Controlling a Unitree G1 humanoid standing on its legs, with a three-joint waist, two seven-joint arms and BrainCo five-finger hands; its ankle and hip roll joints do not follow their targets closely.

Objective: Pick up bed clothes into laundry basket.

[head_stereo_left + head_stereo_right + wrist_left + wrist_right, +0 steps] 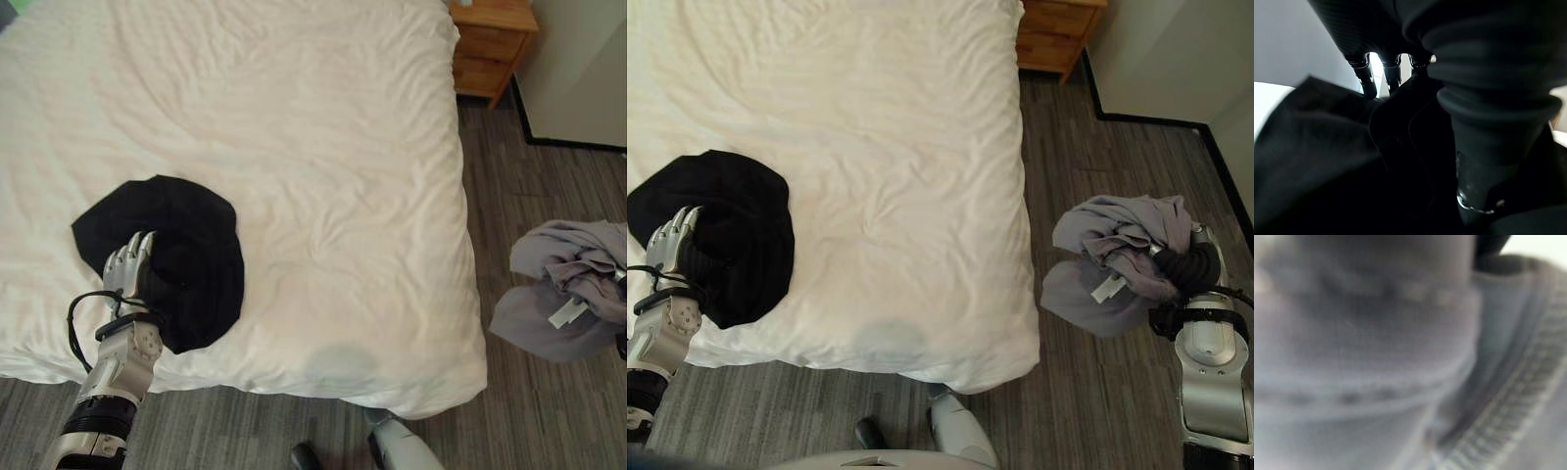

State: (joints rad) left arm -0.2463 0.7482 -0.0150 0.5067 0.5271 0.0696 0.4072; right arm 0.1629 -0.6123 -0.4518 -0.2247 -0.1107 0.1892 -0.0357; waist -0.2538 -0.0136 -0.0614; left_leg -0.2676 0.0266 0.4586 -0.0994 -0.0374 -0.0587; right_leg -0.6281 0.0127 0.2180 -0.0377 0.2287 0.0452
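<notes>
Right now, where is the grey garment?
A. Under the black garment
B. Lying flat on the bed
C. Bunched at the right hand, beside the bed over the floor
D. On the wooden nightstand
C: the grey garment hangs bunched at the right hand, off the bed, over the floor.

Count on inspection: one bed (323, 147), one wooden nightstand (493, 44). Garments number two: one black garment (186, 245) on the bed and one grey garment (1117, 259) off it.
</notes>
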